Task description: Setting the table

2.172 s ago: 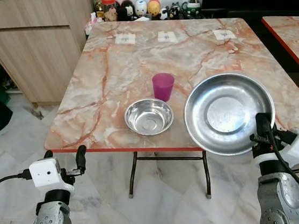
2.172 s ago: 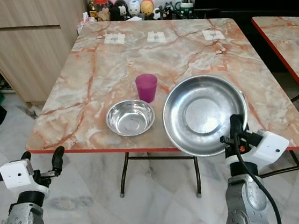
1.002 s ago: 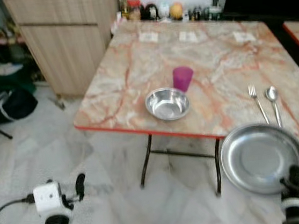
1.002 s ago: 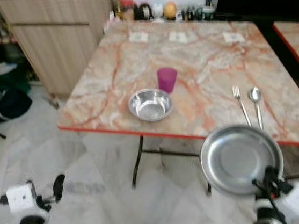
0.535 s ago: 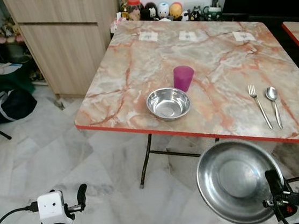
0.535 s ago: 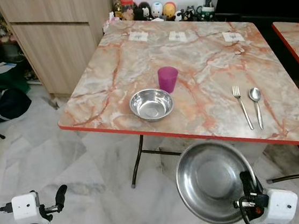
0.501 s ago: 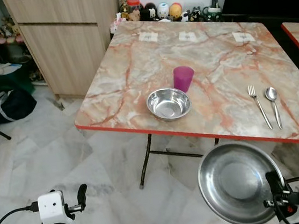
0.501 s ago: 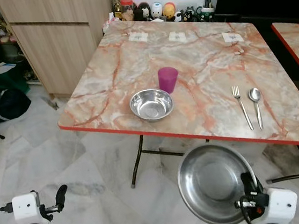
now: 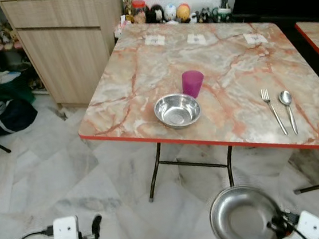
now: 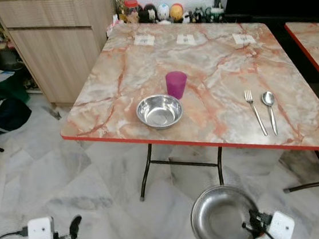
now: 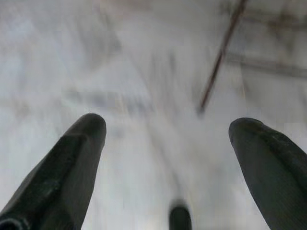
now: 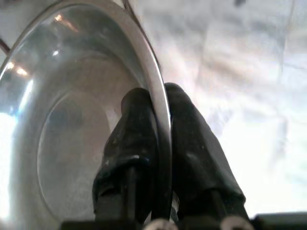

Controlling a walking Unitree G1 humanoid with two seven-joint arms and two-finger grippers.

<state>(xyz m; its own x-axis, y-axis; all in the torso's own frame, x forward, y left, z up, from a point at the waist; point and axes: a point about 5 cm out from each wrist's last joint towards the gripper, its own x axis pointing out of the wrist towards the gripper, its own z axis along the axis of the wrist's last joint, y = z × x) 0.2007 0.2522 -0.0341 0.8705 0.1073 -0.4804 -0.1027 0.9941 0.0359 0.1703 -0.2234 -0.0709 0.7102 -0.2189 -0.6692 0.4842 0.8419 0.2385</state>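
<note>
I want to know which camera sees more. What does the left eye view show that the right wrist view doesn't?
The left eye view alone shows the table with a small bowl, purple cup, fork and spoon, plus the open left gripper low over the floor. The right wrist view alone shows, close up, the right gripper's fingers pinching a rim. Both show the big steel plate in the right gripper.

plate (image 9: 243, 222) cut off, floor (image 11: 144, 72) blurred

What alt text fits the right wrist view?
The right end effector is shut on the rim of a large steel plate, one black finger inside the rim and one outside. Pale marble floor lies beyond, blurred.
</note>
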